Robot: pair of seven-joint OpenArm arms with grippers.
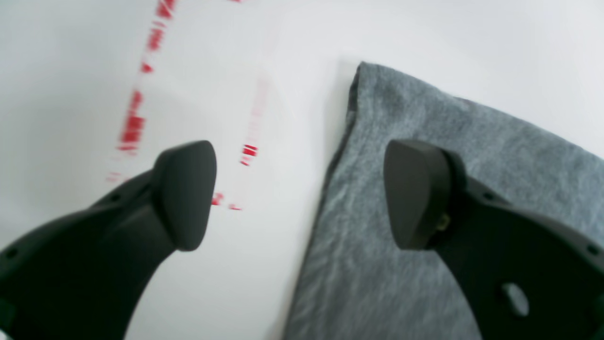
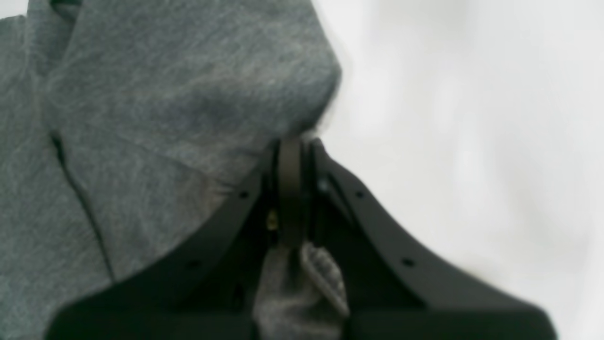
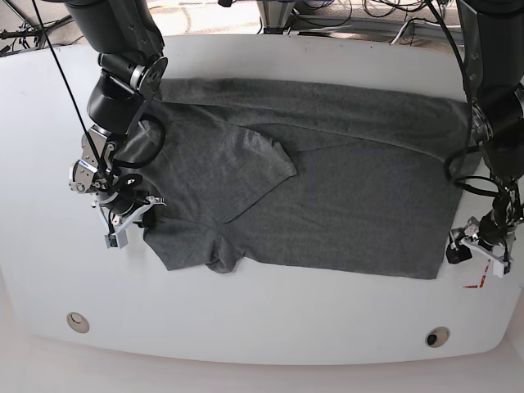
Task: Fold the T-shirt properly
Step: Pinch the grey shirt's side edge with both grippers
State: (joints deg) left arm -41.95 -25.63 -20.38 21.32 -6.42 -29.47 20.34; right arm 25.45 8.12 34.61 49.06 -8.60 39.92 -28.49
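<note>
The dark grey T-shirt lies spread across the white table, with one sleeve folded in over its body. At its left edge in the base view, my right gripper is shut on the cloth. The right wrist view shows the closed jaws pinching a fold of the T-shirt, with fabric bunched behind them. My left gripper hovers open at the shirt's near right corner. In the left wrist view its gap straddles the edge of the T-shirt, one finger over cloth and the other over bare table.
Red tape marks sit on the white table just outside the shirt's right corner. Two round grommets lie near the front edge. Cables run behind the table's far edge.
</note>
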